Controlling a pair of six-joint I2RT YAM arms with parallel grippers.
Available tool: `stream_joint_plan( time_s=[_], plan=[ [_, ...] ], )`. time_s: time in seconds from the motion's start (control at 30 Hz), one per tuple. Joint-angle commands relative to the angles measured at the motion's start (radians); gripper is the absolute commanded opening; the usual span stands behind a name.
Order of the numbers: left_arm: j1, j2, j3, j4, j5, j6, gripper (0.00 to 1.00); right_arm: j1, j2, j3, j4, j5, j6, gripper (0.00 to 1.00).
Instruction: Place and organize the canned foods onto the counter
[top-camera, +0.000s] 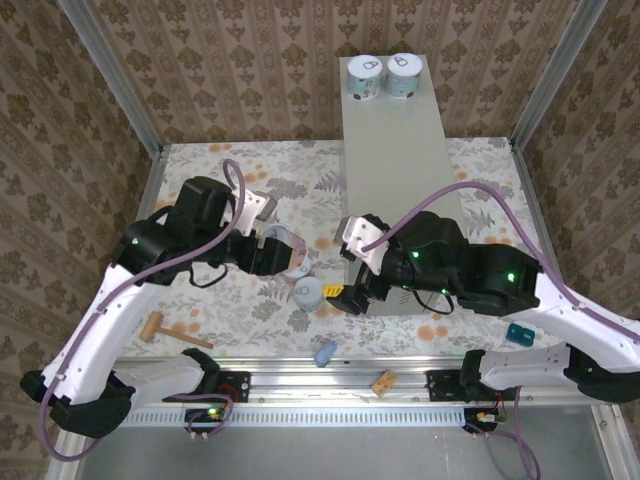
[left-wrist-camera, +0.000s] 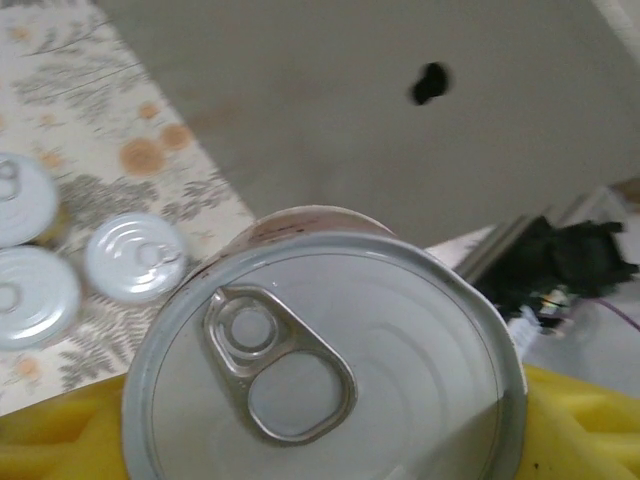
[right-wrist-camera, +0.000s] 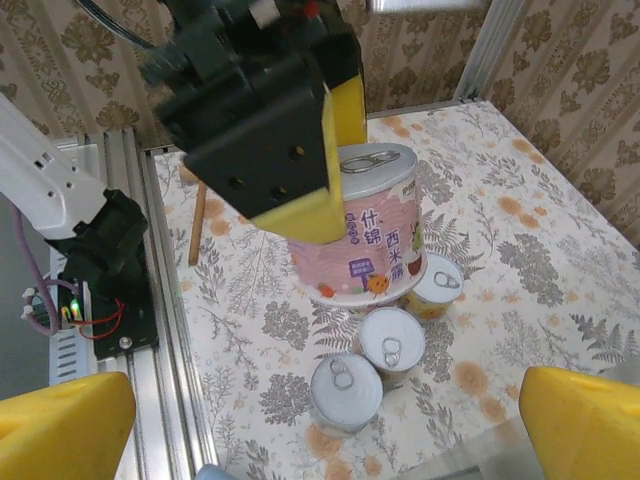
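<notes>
Left gripper (top-camera: 284, 250) is clamping on a pink-label can (right-wrist-camera: 365, 250), yellow pads (right-wrist-camera: 305, 190) pressing on its side wall, lid and pull tab facing up. The can is hanging clear above the floral bench (top-camera: 200, 170), just off the left face of the counter (top-camera: 395, 180), toward the counter's near end. Below it a three-can cluster (right-wrist-camera: 390, 345) is sitting upright on the bench, tightly packed; can't tell if they're actually touching. The overhead view is showing one lid of that cluster (top-camera: 308, 293) just beside the left gripper. Two more cans (top-camera: 364, 77) are standing side by side at the far edge of the counter top, nearly touching. Right gripper (right-wrist-camera: 322, 435) is hovering by the counter's near-left corner with its fingers spread wide apart, gripping nothing, and its camera is looking straight at the held can. A wooden mallet (top-camera: 165, 330) is lying toward the bench's near-left corner. A blue lump (top-camera: 324, 352) and a tan block (top-camera: 383, 381) are sitting at the near edge, well apart from each other. A small teal object (top-camera: 519, 332) is lying near the bench's near-right corner, beside the right arm.
</notes>
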Motion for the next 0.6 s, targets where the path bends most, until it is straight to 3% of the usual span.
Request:
stream_joint_plan(
  time_s=[0.0,0.2,0.57],
  plan=[
    [0.008,0.0,0.06,0.027,0.174,0.042,0.59,0.008,0.026,-0.021,0.076,-0.012,-0.025,1.0],
    [0.008,0.014,0.101,0.062,0.268,0.029,0.59,0.01,0.082,-0.006,0.12,-0.022,-0.036,1.0],
    [0.008,0.027,0.137,0.075,0.311,0.018,0.59,0.01,0.169,-0.003,0.239,0.021,-0.02,1.0]
  ],
)
